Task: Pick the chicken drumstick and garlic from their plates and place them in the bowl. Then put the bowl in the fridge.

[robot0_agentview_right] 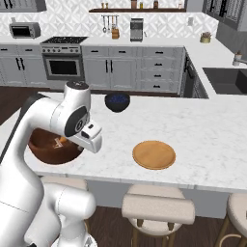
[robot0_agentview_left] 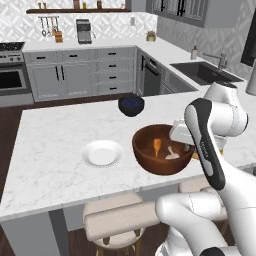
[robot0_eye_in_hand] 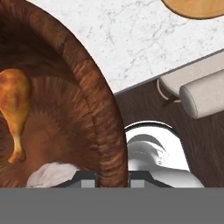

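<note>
Hand view: the gripper (robot0_eye_in_hand: pixel 112 179) straddles the brown bowl's (robot0_eye_in_hand: pixel 103 131) near rim, fingers clamped on its wall. The chicken drumstick (robot0_eye_in_hand: pixel 15 109) and garlic (robot0_eye_in_hand: pixel 50 174) lie inside the bowl.

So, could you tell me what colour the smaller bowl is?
Dark blue; the smaller bowl shows best in the right base view.

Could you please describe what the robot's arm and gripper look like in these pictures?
The arm is glossy white with rounded, tubular segments, a long black inlay along one link and dark grey round joint caps. The gripper ends in two small dark fingertips on a pale boxy hand. No cables show.
</note>
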